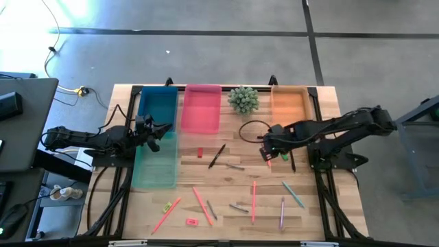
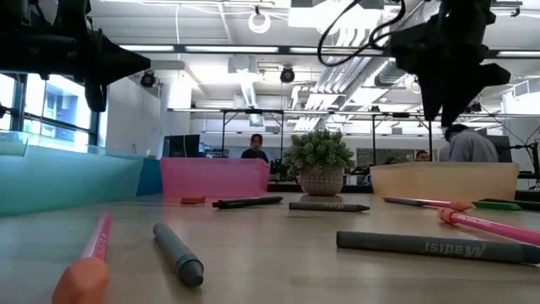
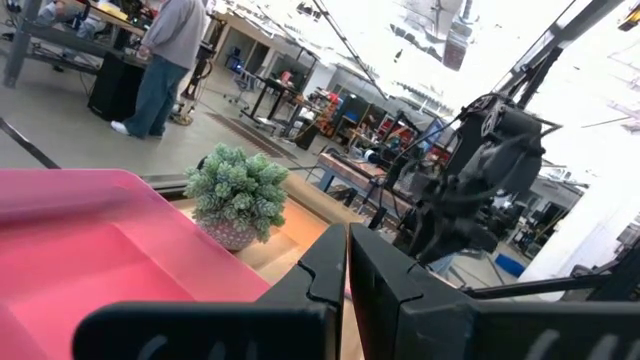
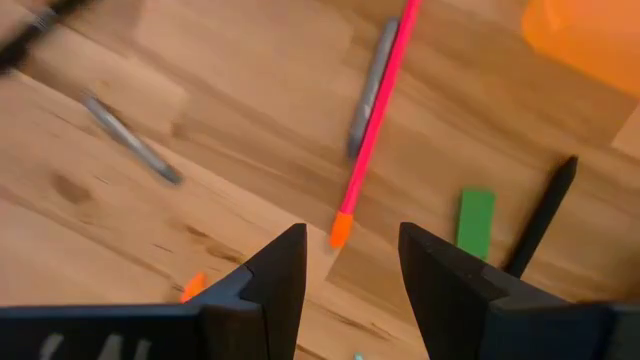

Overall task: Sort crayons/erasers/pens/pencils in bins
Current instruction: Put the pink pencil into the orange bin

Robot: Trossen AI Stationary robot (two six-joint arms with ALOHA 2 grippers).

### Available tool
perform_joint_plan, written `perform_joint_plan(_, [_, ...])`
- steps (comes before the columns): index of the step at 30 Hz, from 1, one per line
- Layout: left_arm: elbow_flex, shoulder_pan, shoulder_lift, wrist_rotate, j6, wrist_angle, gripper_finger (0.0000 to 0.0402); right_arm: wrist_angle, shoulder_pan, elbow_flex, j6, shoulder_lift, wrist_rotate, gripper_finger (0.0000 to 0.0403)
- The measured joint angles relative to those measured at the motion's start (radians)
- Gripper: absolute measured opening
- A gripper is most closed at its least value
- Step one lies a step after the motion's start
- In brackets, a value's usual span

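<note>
Four shallow translucent plastic bins sit on the pale wooden slat table (image 1: 226, 185). A blue bin (image 1: 158, 103), a pink bin (image 1: 202, 108) and an orange bin (image 1: 289, 104) line the far edge, and a pale teal bin (image 1: 156, 160) sits just in front of the blue one. From above, no contents can be made out in any of them. A round spiky green plant (image 1: 243, 99) in a small pot stands between the pink and orange bins.

Loose items lie scattered over the near half of the table. Several long thin salmon-pink pencils (image 1: 254, 200) lie there, with a green one and a purple one near the right side. Short grey and dark sticks lie among them. Small chunky erasers (image 1: 191, 221) lie there too: red-pink ones near the front edge and in front of the pink bin, and a yellow-green one near the front left.

At the left, the left gripper (image 1: 164, 127) hovers at the border of the blue and teal bins, its dark fingers closed together with nothing between them. The right gripper (image 4: 350, 262) hangs over the table in front of the orange bin, fingers spread apart and empty. Below it lie a salmon-pink pencil with an orange tip (image 4: 374, 120), a grey stick beside it, a flat green eraser block (image 4: 475, 222) and a black pen (image 4: 542, 216).
</note>
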Motion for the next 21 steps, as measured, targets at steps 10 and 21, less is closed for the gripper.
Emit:
perform_joint_plan(10, [0.0,0.0,0.0,0.0,0.0,0.0,0.0005,0.025,0.044,0.0,0.015,0.181,-0.077,0.0153])
perform_joint_plan(21, [0.0,0.0,0.0,0.0,0.0,-0.001,0.0005,0.07,0.066,0.0,0.005,0.328,-0.083,0.0153])
